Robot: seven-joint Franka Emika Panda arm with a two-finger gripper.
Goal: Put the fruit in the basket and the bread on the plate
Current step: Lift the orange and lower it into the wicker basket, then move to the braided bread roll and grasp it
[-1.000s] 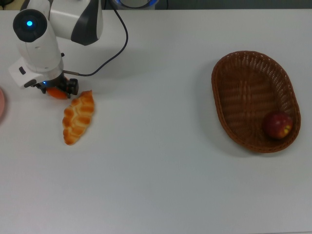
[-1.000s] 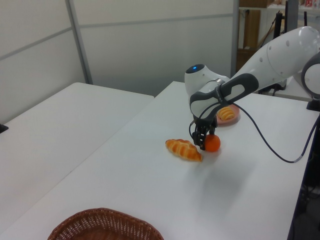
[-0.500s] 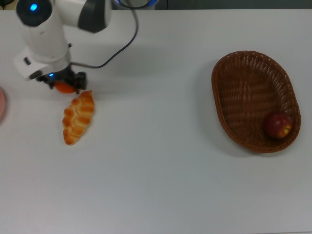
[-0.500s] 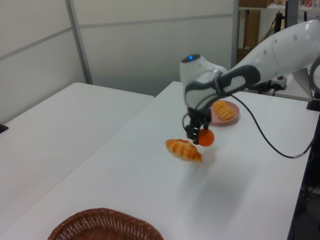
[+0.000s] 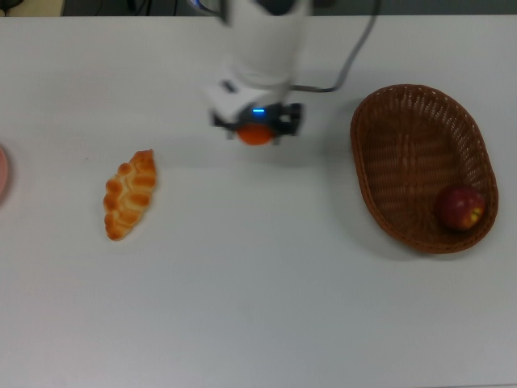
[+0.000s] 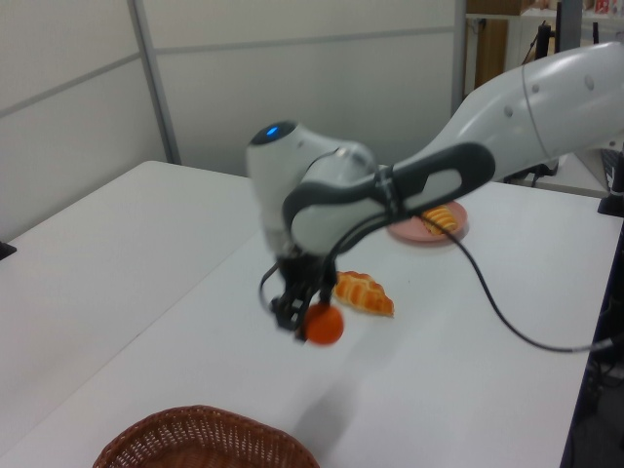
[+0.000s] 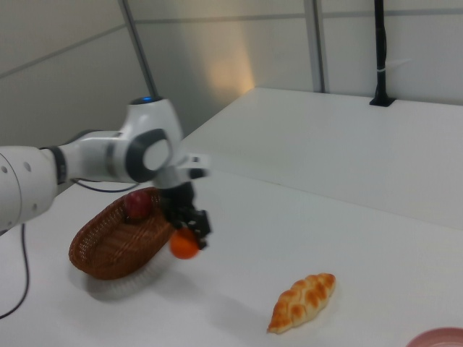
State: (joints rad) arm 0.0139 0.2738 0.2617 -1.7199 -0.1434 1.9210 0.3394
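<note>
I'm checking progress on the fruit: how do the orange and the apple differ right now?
The orange is held off the table in the gripper, short of the basket; the apple already lies inside it. The orange is plain bright orange; the apple is dark red with a yellowish patch. The orange looks slightly smaller. Both are round.

My arm is motion-blurred in the top view and cut off at 12 o'clock by the frame; my gripper point(image 5: 257, 129) is mostly hidden under my wrist there, with only part of the orange point(image 5: 254, 134) peeking out. The plate point(image 5: 2, 174) is clipped to a sliver at the top view's 9 o'clock edge and cut at 5 o'clock in the right view. In the left view my arm covers part of the plate and a little of the striped loaf point(image 6: 441, 220), the braided loaf point(image 6: 365, 292) is partly behind my gripper, and the basket point(image 6: 205, 439) is cropped at 6 o'clock.
</note>
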